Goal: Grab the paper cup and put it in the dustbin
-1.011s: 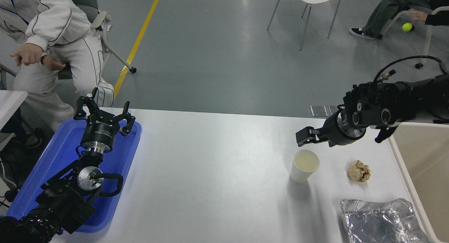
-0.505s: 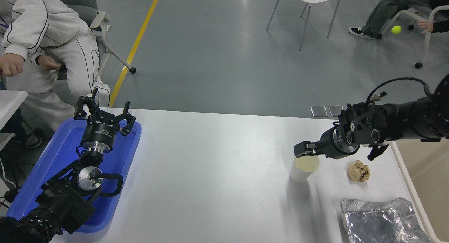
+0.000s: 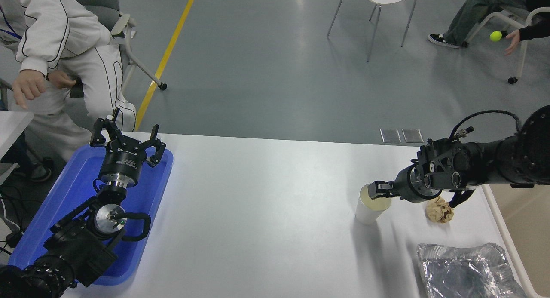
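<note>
Reaching in from the right, our right gripper (image 3: 374, 190) has its tips at the near-right rim of the paper cup (image 3: 370, 207), one finger seemingly over the mouth; we cannot tell how wide the jaws stand or whether they grip yet. The cup stands upright, its long axis vertical, directly left of the wrist. Our left gripper (image 3: 125, 139) sits parked, fingers spread, and the dustbin (image 3: 502, 233) waits at the right edge.

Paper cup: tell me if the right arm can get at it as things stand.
Probably yes. The right gripper is already at the rim of the upright paper cup, with nothing between them. The brown paper ball lies off to the side, apart from the cup.
</note>
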Tool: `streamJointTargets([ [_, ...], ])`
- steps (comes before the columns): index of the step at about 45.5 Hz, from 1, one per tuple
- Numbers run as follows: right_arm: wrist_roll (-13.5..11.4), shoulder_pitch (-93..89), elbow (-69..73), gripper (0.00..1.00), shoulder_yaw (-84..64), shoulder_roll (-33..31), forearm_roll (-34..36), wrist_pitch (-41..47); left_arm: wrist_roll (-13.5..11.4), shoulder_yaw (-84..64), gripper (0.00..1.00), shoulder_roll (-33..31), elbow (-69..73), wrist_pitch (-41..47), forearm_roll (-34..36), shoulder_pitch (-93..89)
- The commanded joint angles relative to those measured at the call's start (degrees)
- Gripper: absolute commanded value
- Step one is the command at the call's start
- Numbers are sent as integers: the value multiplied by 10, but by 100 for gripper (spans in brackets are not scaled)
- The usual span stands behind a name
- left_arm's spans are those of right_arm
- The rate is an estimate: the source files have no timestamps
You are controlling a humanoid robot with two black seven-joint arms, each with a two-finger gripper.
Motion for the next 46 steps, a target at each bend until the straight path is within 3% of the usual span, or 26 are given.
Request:
streamJointTargets([
  [1, -4, -14, -3, 32, 4, -1, 4, -2, 0, 1, 100, 0, 0, 0, 0, 0],
  [5, -4, -15, -3, 23, 4, -2, 4, -1, 0, 1, 100, 0, 0, 0, 0, 0],
  [11, -4, -14, -1, 0, 4, -4, 11, 2, 0, 0, 100, 0, 0, 0, 0, 0],
  [24, -4, 4, 14, 0, 1, -26, 48, 34, 0, 0, 100, 0, 0, 0, 0, 0],
  [46, -3, 169, 97, 0, -7, -95, 47, 236, 0, 0, 100, 0, 0, 0, 0, 0],
])
